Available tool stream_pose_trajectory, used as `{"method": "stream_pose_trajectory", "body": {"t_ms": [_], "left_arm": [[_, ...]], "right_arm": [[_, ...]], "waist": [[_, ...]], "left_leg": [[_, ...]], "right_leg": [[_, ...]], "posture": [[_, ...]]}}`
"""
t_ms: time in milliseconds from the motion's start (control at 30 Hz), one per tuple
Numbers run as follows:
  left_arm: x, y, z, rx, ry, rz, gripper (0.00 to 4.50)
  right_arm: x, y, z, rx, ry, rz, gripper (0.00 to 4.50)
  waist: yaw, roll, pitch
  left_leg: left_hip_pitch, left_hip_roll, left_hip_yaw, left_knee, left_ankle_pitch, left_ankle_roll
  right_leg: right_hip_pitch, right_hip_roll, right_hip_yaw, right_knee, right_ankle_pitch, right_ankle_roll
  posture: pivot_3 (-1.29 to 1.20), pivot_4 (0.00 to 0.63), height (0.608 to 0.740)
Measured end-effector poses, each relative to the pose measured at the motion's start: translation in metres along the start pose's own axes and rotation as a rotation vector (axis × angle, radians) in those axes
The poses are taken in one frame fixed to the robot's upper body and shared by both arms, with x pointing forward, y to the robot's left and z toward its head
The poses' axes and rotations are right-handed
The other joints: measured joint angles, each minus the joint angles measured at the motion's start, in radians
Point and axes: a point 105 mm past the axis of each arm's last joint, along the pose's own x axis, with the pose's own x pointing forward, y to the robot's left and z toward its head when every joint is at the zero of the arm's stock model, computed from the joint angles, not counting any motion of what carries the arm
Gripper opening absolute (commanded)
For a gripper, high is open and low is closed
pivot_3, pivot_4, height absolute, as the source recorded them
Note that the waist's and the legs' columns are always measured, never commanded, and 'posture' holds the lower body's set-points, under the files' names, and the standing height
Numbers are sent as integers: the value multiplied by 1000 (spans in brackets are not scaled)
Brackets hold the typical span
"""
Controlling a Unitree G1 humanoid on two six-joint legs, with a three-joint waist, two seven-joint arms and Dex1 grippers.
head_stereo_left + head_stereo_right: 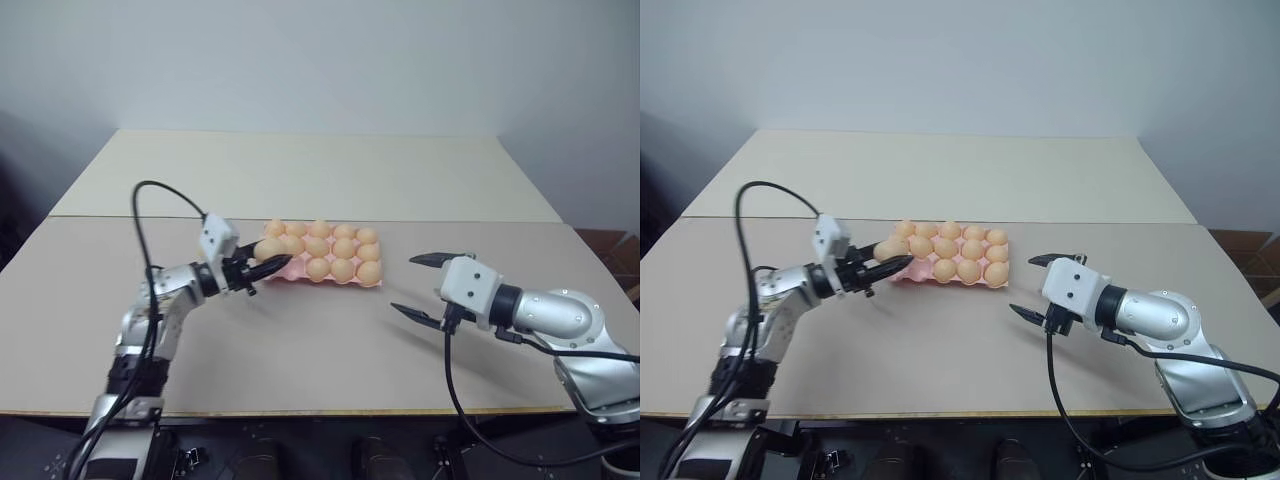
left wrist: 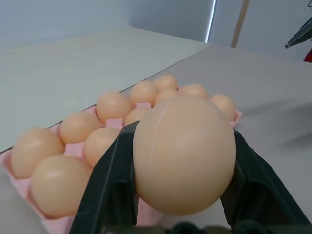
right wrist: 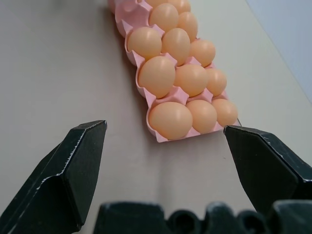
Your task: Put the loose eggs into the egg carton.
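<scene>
Nearest us, our right gripper [image 1: 425, 286] hangs wide open and empty above the surface [image 1: 300, 350], well apart from the egg carton [image 1: 372, 283]. Farther in, our left gripper [image 1: 262, 268] is closed on one loose egg [image 1: 268, 249] at the carton's left end. We judge the carton nearly full, with this egg still to seat.

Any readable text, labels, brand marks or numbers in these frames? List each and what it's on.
None readable: no print shows on the egg carton, on the eggs in it, on the egg in the left gripper, on the right gripper, or on the table.
</scene>
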Motion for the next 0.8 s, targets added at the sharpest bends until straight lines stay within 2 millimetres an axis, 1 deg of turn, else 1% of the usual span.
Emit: {"method": "stream_pose_trajectory", "body": {"t_ms": [100, 233, 300, 333, 367, 500, 533, 700, 767, 800], "left_arm": [[11, 4, 0, 32, 25, -6, 1796], [15, 12, 0, 74, 48, 4, 1796], [14, 13, -6, 56, 62, -2, 2507], [14, 13, -9, 42, 69, -10, 2748], [14, 12, -11, 31, 75, -21, 3097], [14, 9, -11, 29, 74, -45, 4360], [14, 9, -11, 29, 71, -45, 4452], [8, 14, -7, 49, 43, 10, 4452], [0, 15, -5, 60, 34, 27, 4452], [-7, 14, -4, 53, 32, 27, 4452]], "right_arm": [[-4, 1, -4, 7, 15, -19, 4500], [-8, 1, -7, 12, 29, -41, 4500], [-9, 2, -9, 14, 39, -47, 4500], [-9, 1, -9, 12, 41, -53, 4500], [-9, 1, -9, 8, 44, -59, 4500], [-9, 0, -9, 6, 43, -62, 4500], [-9, 0, -9, 6, 42, -62, 4500], [-7, -1, -10, 2, 47, -62, 4500], [-7, -1, -10, 1, 44, -60, 4500], [-6, -2, -9, 0, 43, -59, 4500]], "waist": [[-1, 0, 0], [-3, 0, 0], [-3, 0, 0], [-3, 0, 0], [-2, 0, 0], [-1, 0, 0], [-1, 0, 0], [-4, 0, 0], [-6, 0, 0], [-9, 0, 0]], "left_leg": [[-1, 0, 0, 0, 0, 0], [0, 0, 0, -1, 0, 0], [-1, 0, 0, 0, 0, 0], [-1, 0, 0, 0, 0, 0], [-1, 0, -1, 0, 0, 0], [-2, 0, -1, 0, 0, 0], [-1, 0, -1, 0, 0, 0], [-1, 0, -1, 0, 0, 0], [-2, 0, -1, 0, 0, 0], [-1, 0, -1, 0, 0, 0]], "right_leg": [[0, 0, 0, 0, 0, 0], [0, 0, 0, 0, 0, 0], [-1, 0, 0, 0, 0, 0], [-1, 0, 0, 0, 0, 0], [-1, 0, 0, 0, 0, 0], [-1, 0, 0, 0, 0, 0], [-1, 0, 0, 0, 0, 0], [-1, 0, 0, -1, 0, 0], [-1, 0, 0, 0, 1, 0], [-1, 0, 0, 0, 0, 0]], "posture": [[0, 150, 740], [0, 150, 740], [0, 150, 740], [0, 150, 740], [0, 150, 740], [0, 150, 740], [0, 150, 740], [0, 150, 740], [0, 150, 740], [0, 150, 740]]}}
